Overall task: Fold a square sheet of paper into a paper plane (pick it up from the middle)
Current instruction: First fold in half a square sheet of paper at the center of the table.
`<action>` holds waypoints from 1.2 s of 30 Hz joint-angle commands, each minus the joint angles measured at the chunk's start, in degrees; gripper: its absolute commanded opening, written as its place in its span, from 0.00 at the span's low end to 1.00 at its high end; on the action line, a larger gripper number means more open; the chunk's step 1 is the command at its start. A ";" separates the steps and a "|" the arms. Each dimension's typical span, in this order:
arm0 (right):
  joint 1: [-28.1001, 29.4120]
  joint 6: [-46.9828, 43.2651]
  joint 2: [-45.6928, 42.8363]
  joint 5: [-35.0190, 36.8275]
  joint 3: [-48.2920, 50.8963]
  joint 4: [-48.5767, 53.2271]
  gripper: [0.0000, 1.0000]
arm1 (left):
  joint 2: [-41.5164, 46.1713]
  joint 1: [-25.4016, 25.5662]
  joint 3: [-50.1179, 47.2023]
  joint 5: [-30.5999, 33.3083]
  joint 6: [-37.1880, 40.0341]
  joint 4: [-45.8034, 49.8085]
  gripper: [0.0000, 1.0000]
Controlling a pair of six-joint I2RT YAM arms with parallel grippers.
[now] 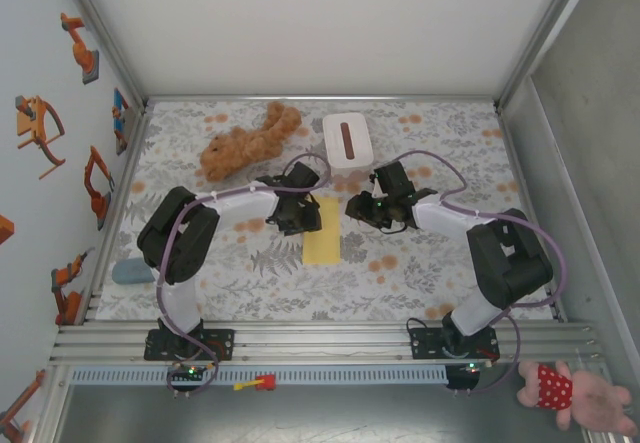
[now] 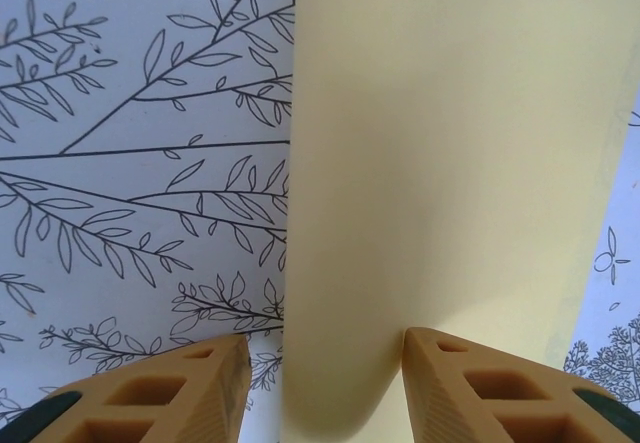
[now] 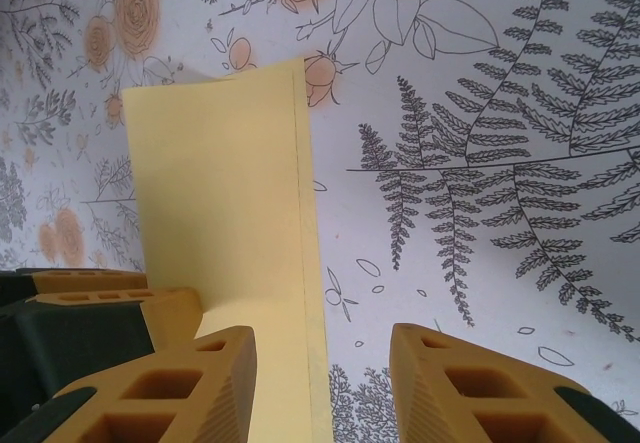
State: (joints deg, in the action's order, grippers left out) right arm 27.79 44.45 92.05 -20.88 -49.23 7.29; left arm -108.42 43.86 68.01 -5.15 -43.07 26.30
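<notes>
No legible text, labels or numbers anywhere

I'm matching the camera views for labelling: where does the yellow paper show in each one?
Top external: yellow paper lies mid-table, nearer the arms than the white box.
Left wrist: centre to right, a tall band reaching the bottom edge.
Right wrist: left of centre, running down to the bottom edge.
Shared landmark: the printed tablecloth beneath it.
</notes>
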 commanded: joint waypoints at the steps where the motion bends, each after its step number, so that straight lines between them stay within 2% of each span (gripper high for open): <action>1: -0.58 -1.64 0.00 0.44 0.08 0.76 0.39 | -5.35 0.69 -0.92 1.98 0.68 4.65 0.47; 15: -1.19 -1.12 2.60 -2.21 -0.69 -0.48 0.38 | -9.50 0.81 0.44 0.61 -6.20 6.61 0.50; 27: -1.20 -1.16 4.01 -3.11 -1.39 -0.87 0.37 | -10.27 1.43 2.21 -0.01 -1.76 7.48 0.54; 36: -1.24 -1.03 3.45 -2.58 -1.05 -0.88 0.37 | -10.98 1.41 3.00 1.40 -0.21 9.00 0.52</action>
State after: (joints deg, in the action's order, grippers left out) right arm 27.00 43.88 95.77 -23.31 -49.23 6.63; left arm -112.44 44.66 74.17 -4.05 -45.39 32.91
